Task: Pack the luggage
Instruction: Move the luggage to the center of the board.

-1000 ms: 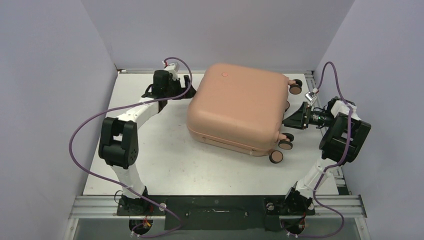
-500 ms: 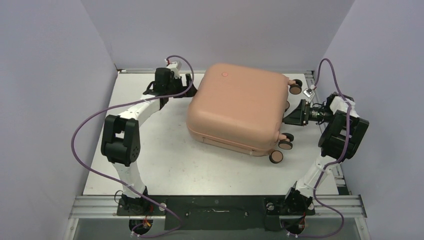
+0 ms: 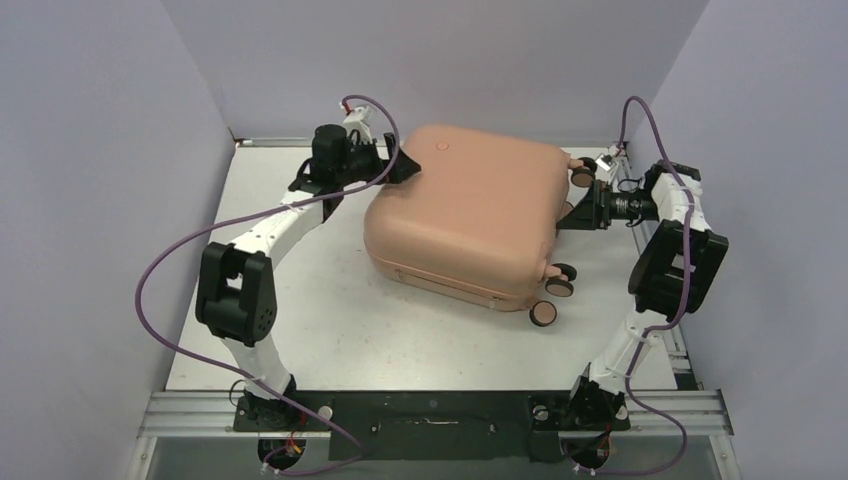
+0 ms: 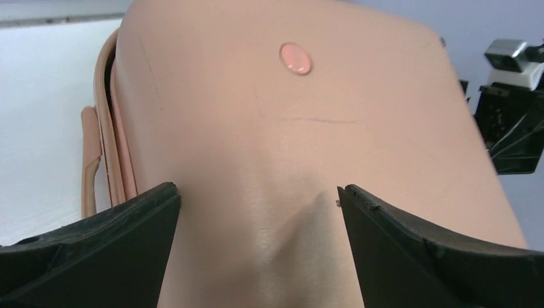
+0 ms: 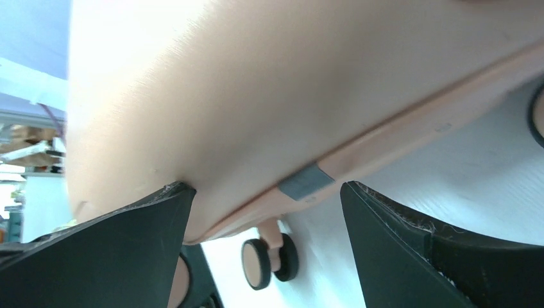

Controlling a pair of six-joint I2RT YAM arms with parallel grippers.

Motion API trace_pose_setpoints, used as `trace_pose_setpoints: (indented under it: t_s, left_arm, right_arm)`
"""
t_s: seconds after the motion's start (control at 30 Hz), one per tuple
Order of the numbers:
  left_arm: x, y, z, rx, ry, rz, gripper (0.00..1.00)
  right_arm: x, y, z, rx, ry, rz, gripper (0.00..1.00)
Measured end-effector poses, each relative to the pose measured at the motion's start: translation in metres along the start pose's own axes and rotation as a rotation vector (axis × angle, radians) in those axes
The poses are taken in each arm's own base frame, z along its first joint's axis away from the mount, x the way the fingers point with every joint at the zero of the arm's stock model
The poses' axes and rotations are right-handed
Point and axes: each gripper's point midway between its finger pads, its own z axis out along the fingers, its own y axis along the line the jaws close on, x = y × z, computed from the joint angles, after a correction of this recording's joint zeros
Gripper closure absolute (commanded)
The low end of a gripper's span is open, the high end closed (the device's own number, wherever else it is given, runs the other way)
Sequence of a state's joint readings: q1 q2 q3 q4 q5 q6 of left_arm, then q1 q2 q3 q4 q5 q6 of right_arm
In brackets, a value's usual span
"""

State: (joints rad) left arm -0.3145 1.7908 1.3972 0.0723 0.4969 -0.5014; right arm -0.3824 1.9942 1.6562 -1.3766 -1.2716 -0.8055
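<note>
luggage [image 3: 460,215] is closed and lying flat on the table [image 3: 300,330], toward the far side, with its wheels [image 3: 545,313] at the right end. left gripper [image 3: 402,168] is at the far-left corner, jaws spread wide, shell between the fingers, logo dot [image 4: 296,58] just ahead. right gripper [image 3: 572,212] is at the wheel end, jaws also spread, straddling the shell seam [image 5: 385,144]. One finger [image 5: 128,244] touches the shell.
</note>
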Motion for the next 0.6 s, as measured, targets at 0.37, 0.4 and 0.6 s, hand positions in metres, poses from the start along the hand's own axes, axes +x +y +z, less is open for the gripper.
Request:
trace_pose_setpoints:
  t_s: [0.37, 0.4, 0.6]
  left_arm:
    - [-0.002, -0.073, -0.012, 0.262, 0.033, -0.023, 0.04]
    - [-0.003, -0.073, -0.014, 0.273, 0.037, -0.041, 0.04]
    - [-0.033, -0.018, -0.033, 0.208, -0.021, -0.175, 0.04]
  right_arm:
    - [-0.016, 0.044, 0.023, -0.099, -0.002, -0.017, 0.1]
    - [-0.017, 0.043, 0.022, -0.098, -0.005, -0.015, 0.1]
    - [-0.005, 0.032, 0.012, -0.085, -0.029, 0.047, 0.1]
